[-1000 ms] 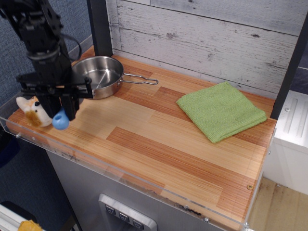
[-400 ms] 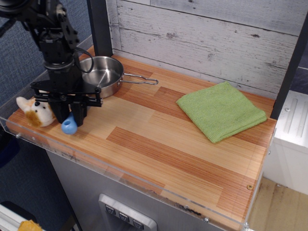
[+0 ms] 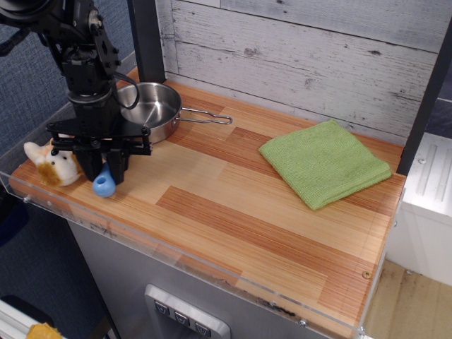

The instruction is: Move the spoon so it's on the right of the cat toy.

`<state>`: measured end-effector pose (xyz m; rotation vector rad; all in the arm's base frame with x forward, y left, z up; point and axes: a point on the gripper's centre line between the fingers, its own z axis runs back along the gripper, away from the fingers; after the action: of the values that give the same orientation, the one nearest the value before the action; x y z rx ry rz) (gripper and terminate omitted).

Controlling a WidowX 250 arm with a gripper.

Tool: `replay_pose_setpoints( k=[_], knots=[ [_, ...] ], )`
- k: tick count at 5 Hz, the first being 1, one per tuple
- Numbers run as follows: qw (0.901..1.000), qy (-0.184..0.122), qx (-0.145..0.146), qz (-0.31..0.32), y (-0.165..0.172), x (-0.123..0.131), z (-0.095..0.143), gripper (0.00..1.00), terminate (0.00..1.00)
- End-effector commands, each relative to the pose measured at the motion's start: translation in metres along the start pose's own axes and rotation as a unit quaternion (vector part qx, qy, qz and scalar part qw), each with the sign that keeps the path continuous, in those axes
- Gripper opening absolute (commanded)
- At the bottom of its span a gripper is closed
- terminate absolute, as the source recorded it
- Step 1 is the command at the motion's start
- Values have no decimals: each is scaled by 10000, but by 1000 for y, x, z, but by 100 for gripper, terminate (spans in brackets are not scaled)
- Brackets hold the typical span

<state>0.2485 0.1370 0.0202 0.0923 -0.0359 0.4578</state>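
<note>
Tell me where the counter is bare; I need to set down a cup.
Bare wood spans the front, from the spoon to the green cloth. The left end is crowded: cat toy, gripper, steel pan.

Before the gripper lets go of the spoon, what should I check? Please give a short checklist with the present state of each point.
1. Spoon held by gripper: ok, its blue handle hangs below the fingers.
2. Spoon to the right of the cat toy: ok.
3. Spoon apart from the toy: ok, a gap shows.
4. Spoon touching the table: cannot tell.
5. Spoon clear of the pan: ok.
6. Spoon clear of the table's front edge: ok, but close.
</note>
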Motion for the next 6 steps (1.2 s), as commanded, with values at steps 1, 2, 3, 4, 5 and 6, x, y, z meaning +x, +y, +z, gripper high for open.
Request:
replay_pose_setpoints(
  k=[1,2,3,4,5,6],
  knots=[
    [9999,14,76,125,8,-2,9,100,0],
    [9999,29,54,136,10,-2,10,100,0],
    [9996,-212,-97,149,11,1,26,100,0],
    [9986,-440,-280,-29,6,6,55,100,0],
    [9959,-597,-618,-281,-8,7,89,100,0],
    [9909,-851,-921,-499,-22,7,118,100,0]
  ],
)
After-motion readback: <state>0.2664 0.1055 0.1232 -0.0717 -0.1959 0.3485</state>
